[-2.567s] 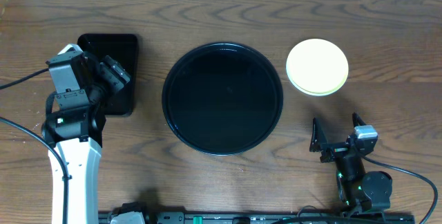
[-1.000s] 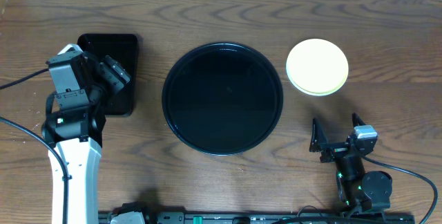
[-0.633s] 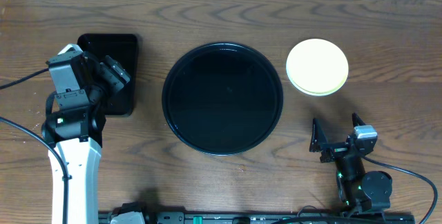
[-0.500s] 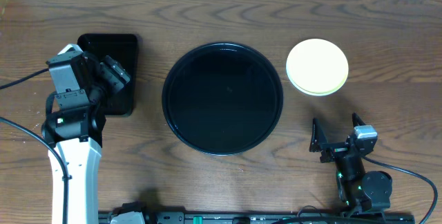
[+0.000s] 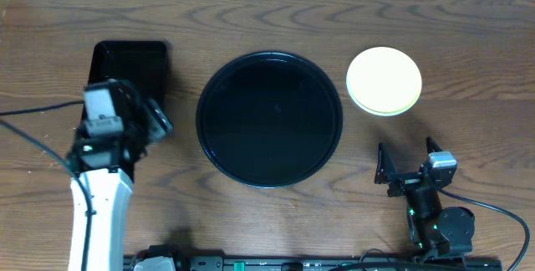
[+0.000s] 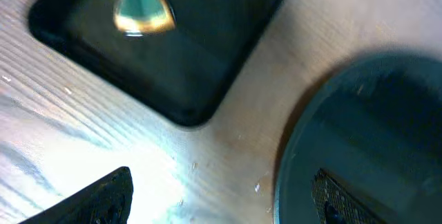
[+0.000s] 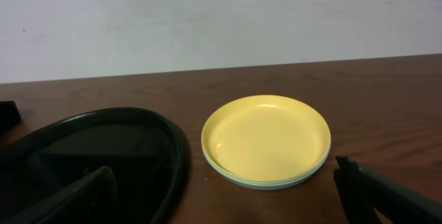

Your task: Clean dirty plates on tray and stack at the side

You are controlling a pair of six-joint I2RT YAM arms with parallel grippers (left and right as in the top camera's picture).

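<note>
One large round black tray is sitting in the middle of the wooden desk. Just off its upper right rim, apart from it, one stack of plates is resting on the desk. A single pale yellow plate is lying on top, looking clean, and pale mint rims are peeking out beneath it. How many plates are lying under the yellow one is hard to tell.

To the left of the round tray, one smaller rectangular black tray is lying near it without touching. Inside it, the left wrist view is showing one blurred teal and orange-yellow thing.

The left fingers are hanging between the rectangular tray and the round tray's left rim, spread wide and gripping nothing. The right fingers are hovering below and to the right of the round tray, on the near side of the plate stack. They are spread wide too, holding nothing and pointing toward the stack.
</note>
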